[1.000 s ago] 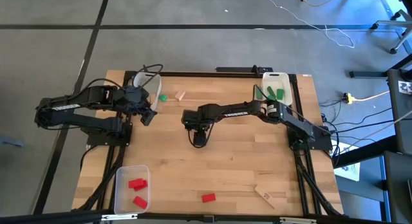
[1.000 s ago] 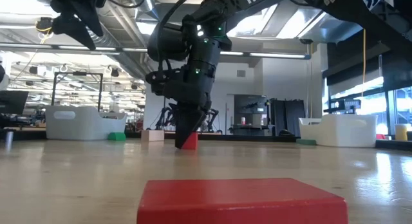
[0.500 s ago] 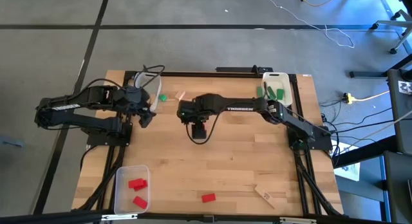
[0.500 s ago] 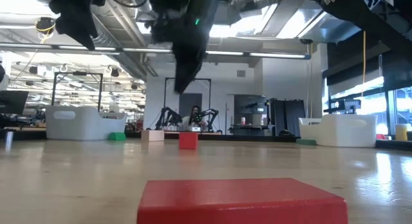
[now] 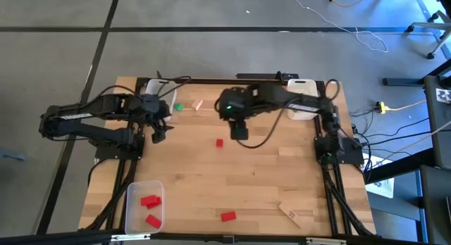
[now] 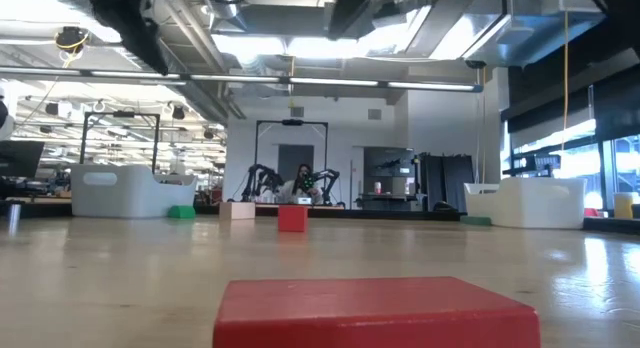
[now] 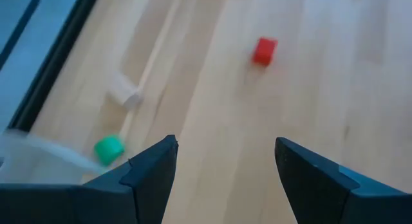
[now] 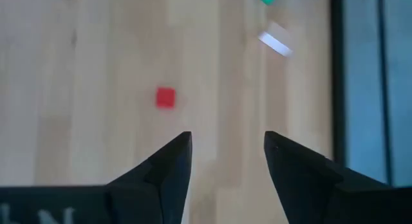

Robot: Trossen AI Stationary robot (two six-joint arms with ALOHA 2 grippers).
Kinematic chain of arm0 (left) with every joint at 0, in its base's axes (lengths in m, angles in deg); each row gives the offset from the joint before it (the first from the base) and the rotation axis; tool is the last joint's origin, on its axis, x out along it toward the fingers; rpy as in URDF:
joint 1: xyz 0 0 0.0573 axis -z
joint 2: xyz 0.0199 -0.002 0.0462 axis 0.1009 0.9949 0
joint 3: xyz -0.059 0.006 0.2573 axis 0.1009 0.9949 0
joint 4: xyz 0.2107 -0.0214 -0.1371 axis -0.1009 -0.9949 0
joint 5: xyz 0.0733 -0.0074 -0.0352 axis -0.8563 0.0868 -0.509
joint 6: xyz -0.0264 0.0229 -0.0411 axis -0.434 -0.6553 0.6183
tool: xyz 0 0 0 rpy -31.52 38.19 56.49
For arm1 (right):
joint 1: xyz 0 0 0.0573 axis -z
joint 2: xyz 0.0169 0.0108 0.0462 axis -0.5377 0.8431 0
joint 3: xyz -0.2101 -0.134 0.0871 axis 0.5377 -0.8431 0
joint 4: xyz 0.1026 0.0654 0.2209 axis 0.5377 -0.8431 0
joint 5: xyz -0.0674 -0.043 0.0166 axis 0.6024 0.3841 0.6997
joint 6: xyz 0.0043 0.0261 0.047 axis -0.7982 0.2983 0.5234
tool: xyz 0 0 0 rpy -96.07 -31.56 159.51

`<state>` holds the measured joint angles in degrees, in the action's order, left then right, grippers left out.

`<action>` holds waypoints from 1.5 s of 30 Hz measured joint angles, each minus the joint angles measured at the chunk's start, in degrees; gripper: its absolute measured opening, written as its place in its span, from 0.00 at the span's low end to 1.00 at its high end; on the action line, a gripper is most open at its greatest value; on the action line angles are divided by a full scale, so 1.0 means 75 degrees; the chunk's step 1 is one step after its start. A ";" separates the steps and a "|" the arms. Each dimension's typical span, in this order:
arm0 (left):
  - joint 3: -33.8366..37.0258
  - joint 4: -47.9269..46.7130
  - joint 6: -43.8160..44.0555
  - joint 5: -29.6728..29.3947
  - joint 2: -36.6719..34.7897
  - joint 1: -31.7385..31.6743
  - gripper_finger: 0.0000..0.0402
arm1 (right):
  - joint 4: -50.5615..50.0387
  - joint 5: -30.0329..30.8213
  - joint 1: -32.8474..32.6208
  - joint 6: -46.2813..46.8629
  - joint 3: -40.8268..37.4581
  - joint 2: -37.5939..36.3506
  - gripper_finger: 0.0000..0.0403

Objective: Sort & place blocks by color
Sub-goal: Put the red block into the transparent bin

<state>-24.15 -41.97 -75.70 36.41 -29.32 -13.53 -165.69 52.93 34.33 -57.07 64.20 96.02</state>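
Note:
A small red block rests flat on the wooden table's middle, also seen in the low view. My right gripper hangs open high above the table, just right of and beyond that block, with nothing between its fingers. My left gripper stands open at the far left, raised, and is empty too. A green block and a pale wood block lie near the far edge. Another red block lies near the front edge.
A clear bin at the near left holds two red blocks. A white bin sits at the far right, partly under my right arm, and another bin at the far left. A wood block lies near the front right.
My right gripper, down at the red block in the table's middle, has risen high and drawn back toward the far right. The block stays on the table. My left gripper has rolled about its own axis in place.

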 joint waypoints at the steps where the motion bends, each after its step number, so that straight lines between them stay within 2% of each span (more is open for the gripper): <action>1: 0.0000 0.0195 -0.0142 0.0080 0.0113 0.0036 0.63 | -0.0168 0.0130 0.0000 0.0013 0.0000 -0.0157 0.49; 8: 0.0001 0.1682 -0.0806 0.0382 0.1416 0.0470 0.63 | -0.1125 0.0773 0.0000 0.0266 0.0000 -0.1017 0.49; 17: 0.0000 0.3613 -0.1210 0.0387 0.3431 0.0914 0.63 | -0.1421 0.0474 -0.0035 0.0312 -0.0003 -0.1588 0.49; 27: 0.0000 0.5249 -0.1638 0.0384 0.5412 0.0996 0.63 | -0.1471 0.0251 -0.0070 0.0364 -0.0006 -0.1604 0.49; 32: -0.0001 0.5634 -0.2056 0.0378 0.6011 0.0996 0.63 | -0.1487 0.0232 -0.0098 0.0408 -0.0006 -0.1616 0.49; 45: -0.0003 0.6563 -0.2205 0.0291 0.7015 0.0716 0.63 | -0.1476 0.0176 -0.0187 0.0428 -0.0006 -0.1618 0.49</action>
<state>-24.17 7.25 -92.24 38.59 23.29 -8.16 -176.76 54.25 32.93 -53.86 64.15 83.88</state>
